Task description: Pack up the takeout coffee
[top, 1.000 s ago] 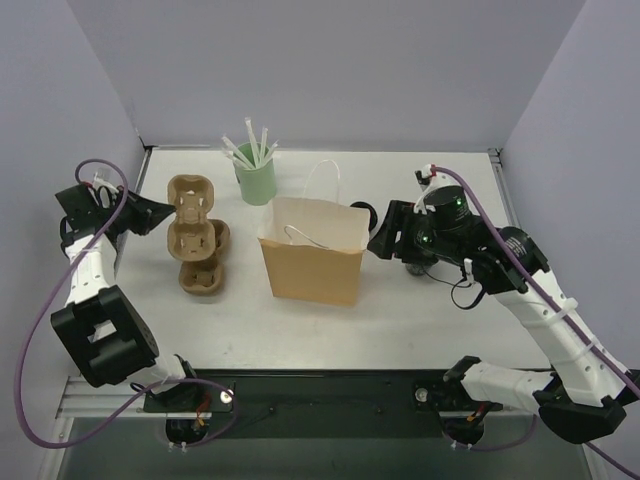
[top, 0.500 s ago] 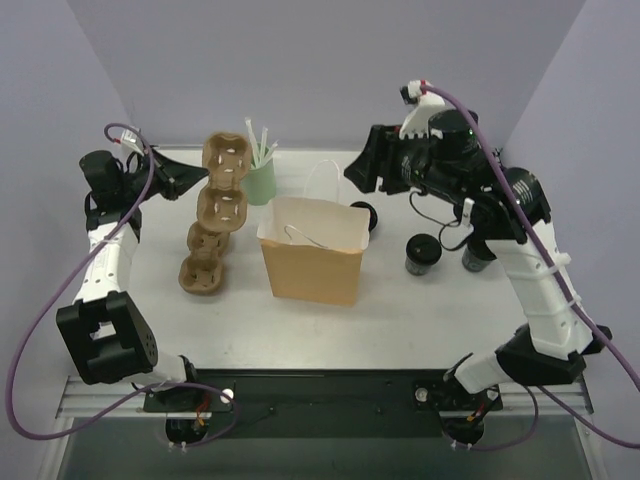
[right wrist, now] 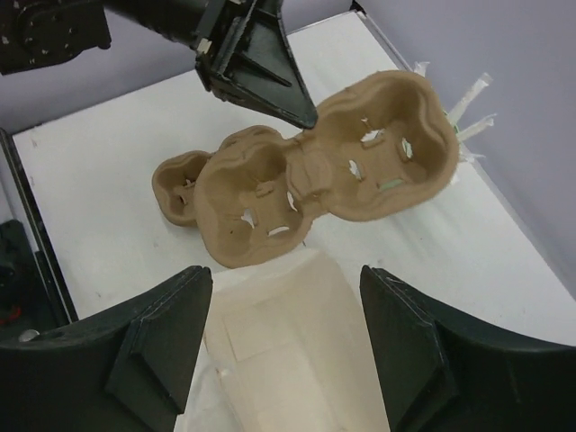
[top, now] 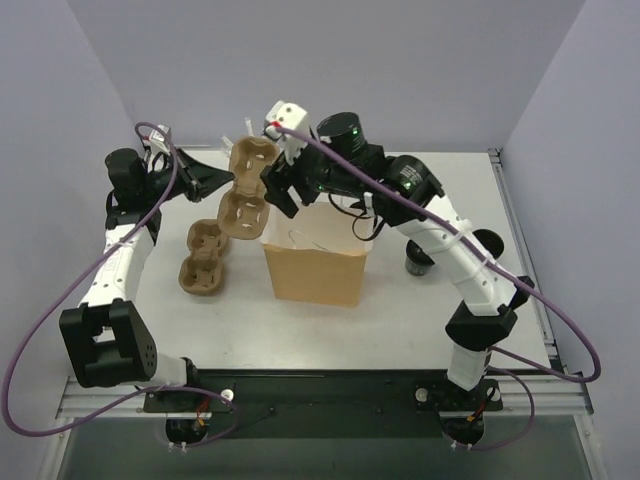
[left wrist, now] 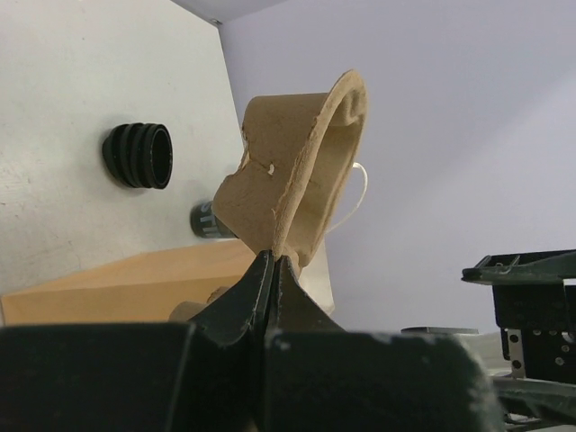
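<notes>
Now your left gripper [top: 228, 183] is clenched on only the thin rim of the pulp cup carrier [top: 247, 190], which hangs in the air beyond the fingertips. Such a narrow pinch can let the carrier turn or slip out, and the soft pulp can tear at that place.

Your right gripper [right wrist: 283, 279] is released and holds nothing. The carrier is just ahead of its jaws, and the mouth of the brown paper bag [top: 315, 265] is under them. If you close it from here, one finger may push the carrier instead of catching it, and so pull it out of the left jaws. The bag stands free, so a carrier pressed on its edge may fold the paper or tip the bag.

The takeout coffee [top: 420, 262] stands on the table [top: 400, 310], well apart from both pairs of jaws and close beside the right arm [top: 450, 250]. A swing of that arm may knock it over.
</notes>
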